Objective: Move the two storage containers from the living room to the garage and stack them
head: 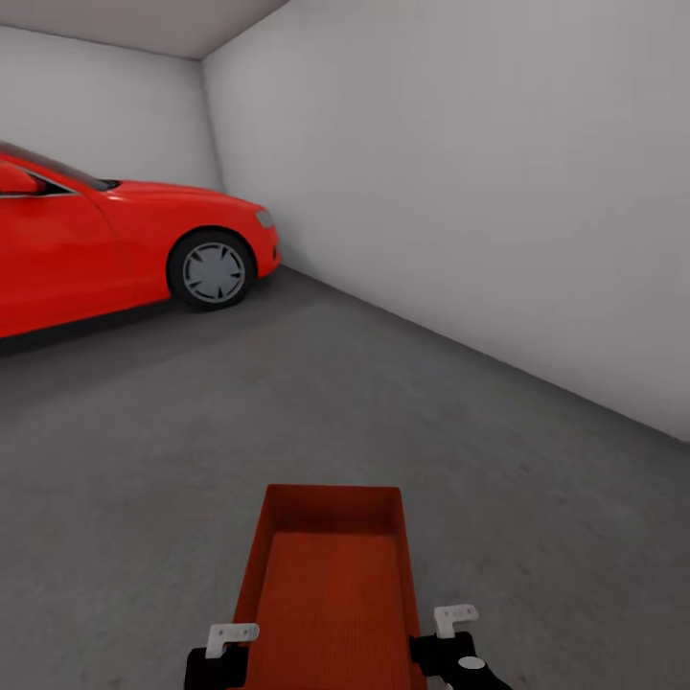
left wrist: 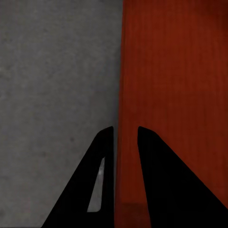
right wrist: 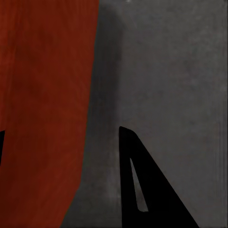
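Note:
One orange-red storage container [head: 331, 575] hangs low in front of me over the garage's dark-grey concrete floor [head: 144, 431], long axis pointing away. My left gripper [head: 235, 637] is shut on its left wall; in the left wrist view its fingers [left wrist: 126, 130] pinch that wall of the container [left wrist: 175, 71]. My right gripper [head: 450, 623] sits at the right wall. In the right wrist view its fingers [right wrist: 59, 130] stand wide apart, open, with the container's edge [right wrist: 42, 95] between them. The other container is out of view.
A red coupe car [head: 96, 249] stands at the far left, its front wheel [head: 213, 271] facing me. A pale-grey wall [head: 479, 192] runs along the right side and meets the back wall in the corner beyond the car.

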`<state>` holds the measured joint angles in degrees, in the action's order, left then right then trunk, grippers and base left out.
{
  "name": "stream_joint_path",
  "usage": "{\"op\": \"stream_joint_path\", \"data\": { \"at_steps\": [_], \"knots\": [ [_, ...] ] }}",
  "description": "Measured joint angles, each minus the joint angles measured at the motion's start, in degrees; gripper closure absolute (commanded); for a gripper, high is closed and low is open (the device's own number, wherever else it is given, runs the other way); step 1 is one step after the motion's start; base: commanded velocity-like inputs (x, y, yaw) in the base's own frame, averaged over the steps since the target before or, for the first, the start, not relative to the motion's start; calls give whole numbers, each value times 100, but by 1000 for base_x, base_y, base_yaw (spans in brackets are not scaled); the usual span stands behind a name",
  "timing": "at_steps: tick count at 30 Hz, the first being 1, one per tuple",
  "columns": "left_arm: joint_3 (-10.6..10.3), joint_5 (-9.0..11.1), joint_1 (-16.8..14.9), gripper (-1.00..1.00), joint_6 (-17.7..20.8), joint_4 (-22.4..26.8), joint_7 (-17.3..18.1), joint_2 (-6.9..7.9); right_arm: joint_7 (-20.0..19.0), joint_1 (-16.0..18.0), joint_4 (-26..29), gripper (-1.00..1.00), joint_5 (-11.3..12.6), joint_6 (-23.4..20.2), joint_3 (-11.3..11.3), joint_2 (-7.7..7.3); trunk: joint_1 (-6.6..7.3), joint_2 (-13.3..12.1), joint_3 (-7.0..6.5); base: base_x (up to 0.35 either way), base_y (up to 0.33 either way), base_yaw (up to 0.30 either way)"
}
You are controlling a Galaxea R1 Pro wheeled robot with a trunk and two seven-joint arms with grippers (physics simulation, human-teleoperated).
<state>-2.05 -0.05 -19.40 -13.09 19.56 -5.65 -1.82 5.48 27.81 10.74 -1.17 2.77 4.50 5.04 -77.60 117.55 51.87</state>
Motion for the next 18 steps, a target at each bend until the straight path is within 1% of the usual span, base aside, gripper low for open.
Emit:
{"op": "stream_joint_path", "data": {
  "at_steps": [5,8,18],
  "knots": [
    [1,3,0,100,-1,-1,1,-1,1,0,1,100,0,0,-1,0,0,0,-13,190,-177,-296],
    [1,7,0,100,-1,-2,-1,-2,1,0,1,100,-1,0,-2,0,-1,0,-21,133,-110,-297],
    [0,2,0,100,0,0,1,1,-3,0,0,100,0,0,1,0,-2,0,-47,20,-16,-297]
  ]
}}
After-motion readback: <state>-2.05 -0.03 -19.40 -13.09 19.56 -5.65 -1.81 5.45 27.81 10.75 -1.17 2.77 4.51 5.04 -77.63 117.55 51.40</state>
